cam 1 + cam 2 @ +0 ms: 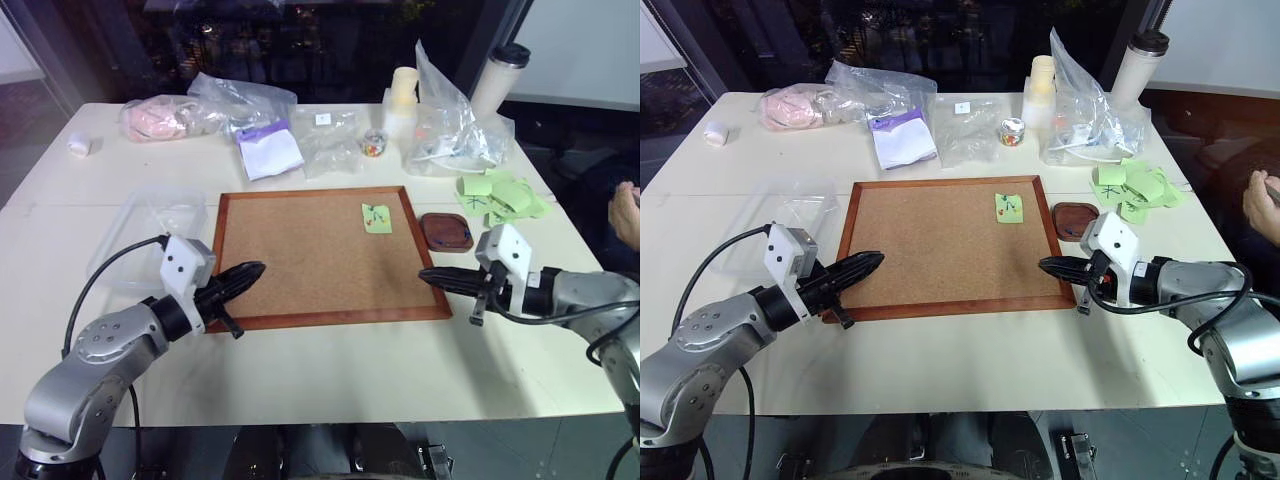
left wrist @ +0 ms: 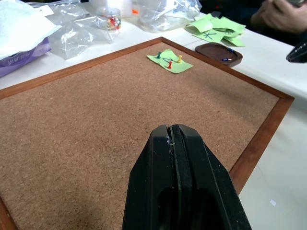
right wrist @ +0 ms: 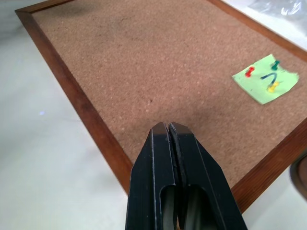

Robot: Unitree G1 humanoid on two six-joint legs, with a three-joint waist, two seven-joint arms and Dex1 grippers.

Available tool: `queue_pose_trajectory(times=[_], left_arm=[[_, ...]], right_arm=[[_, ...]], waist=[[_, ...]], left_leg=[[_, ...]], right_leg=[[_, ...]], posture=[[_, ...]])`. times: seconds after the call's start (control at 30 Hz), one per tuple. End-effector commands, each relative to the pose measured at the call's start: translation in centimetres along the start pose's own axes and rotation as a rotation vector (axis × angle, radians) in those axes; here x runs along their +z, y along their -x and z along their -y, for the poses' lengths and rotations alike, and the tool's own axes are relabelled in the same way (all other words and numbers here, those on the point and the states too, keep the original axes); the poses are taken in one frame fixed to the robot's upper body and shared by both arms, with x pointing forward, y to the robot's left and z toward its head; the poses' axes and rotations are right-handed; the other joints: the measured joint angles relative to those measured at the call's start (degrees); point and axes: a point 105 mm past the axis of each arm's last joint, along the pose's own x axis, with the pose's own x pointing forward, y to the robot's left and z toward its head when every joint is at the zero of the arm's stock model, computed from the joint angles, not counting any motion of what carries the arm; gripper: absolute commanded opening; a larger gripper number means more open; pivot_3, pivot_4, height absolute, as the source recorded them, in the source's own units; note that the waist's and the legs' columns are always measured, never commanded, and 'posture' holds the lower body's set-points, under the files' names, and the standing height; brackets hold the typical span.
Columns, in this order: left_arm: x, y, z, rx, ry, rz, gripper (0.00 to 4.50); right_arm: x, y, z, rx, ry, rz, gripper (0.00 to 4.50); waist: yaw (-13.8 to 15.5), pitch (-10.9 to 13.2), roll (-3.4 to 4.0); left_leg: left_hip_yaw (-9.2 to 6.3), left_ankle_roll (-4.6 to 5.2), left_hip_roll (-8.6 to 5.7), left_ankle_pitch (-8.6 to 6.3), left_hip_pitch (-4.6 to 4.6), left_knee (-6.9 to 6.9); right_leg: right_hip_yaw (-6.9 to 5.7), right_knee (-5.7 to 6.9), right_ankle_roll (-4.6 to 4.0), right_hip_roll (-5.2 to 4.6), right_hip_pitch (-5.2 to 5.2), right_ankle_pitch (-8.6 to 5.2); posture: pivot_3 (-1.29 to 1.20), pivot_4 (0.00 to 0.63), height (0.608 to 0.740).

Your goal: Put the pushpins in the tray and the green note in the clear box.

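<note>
The green note lies on the cork board near its far right corner. Three pushpins hold it there: a red one, a green one and a yellow one. Just right of the board sits the dark tray. The clear box rests on the table left of the board. My left gripper is shut and empty over the board's near left edge. Shut and empty as well, my right gripper hovers at the near right edge, short of the note.
A bunch of green notes lies right of the tray. Along the table's far side are clear bags, a small jar of pins, a purple tissue pack and a tumbler. A person's hand is at the right edge.
</note>
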Motion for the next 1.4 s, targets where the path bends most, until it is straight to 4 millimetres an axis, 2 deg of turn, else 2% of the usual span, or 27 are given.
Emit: queue_pose_trajectory(times=[0.03,0.23,0.77,1.1,1.27,1.4], left_arm=[[0.9,0.2,0.1,0.010,-0.038,0.037,0.00],[1.3,0.1,-0.2,0.024,0.008,0.069,0.00],[0.5,-0.1,-0.6,0.032,-0.007,0.031,0.00],[0.3,-1.1,-0.7,0.025,-0.028,0.040,0.00],[-0.2,-2.8,-1.0,-0.008,-0.051,0.030,0.00],[-1.8,-5.5,-1.0,-0.040,-0.061,0.006,1.40]], right_arm=[[0.5,0.1,0.1,0.004,0.031,0.005,0.03],[0.5,-0.1,0.1,0.004,0.035,0.005,0.03],[0.6,-0.8,1.2,-0.053,0.066,0.015,0.03],[0.8,-2.0,1.6,-0.079,0.075,0.028,0.03],[1.1,-2.8,1.8,-0.084,0.086,0.035,0.03],[1.2,-3.7,1.9,-0.085,0.101,0.036,0.00]], waist=[[0.01,0.00,0.00],[0.01,0.00,0.00],[-0.02,0.00,0.00],[0.00,0.00,0.00],[0.03,-0.01,0.01],[0.09,-0.02,0.03]], left_leg=[[0.00,0.00,0.00,0.00,0.00,0.00],[0.00,0.00,0.00,0.00,0.00,0.00],[0.01,0.00,-0.01,0.00,0.00,0.00],[0.03,-0.01,-0.01,0.00,0.00,0.01],[0.03,-0.02,-0.03,0.01,0.00,0.02],[0.08,-0.02,-0.10,0.01,0.00,0.05]], right_leg=[[0.00,0.00,0.00,0.00,0.00,0.00],[0.00,0.00,0.00,-0.02,0.00,0.00],[0.00,0.01,0.00,0.00,0.00,0.00],[0.00,0.01,0.00,-0.02,-0.01,0.00],[0.00,0.03,0.01,-0.01,-0.01,0.01],[0.00,0.04,0.01,0.00,-0.01,0.01]], posture=[[0.00,0.150,0.740],[0.00,0.150,0.740],[0.00,0.150,0.740],[0.00,0.150,0.740],[0.00,0.150,0.740],[0.00,0.150,0.740]])
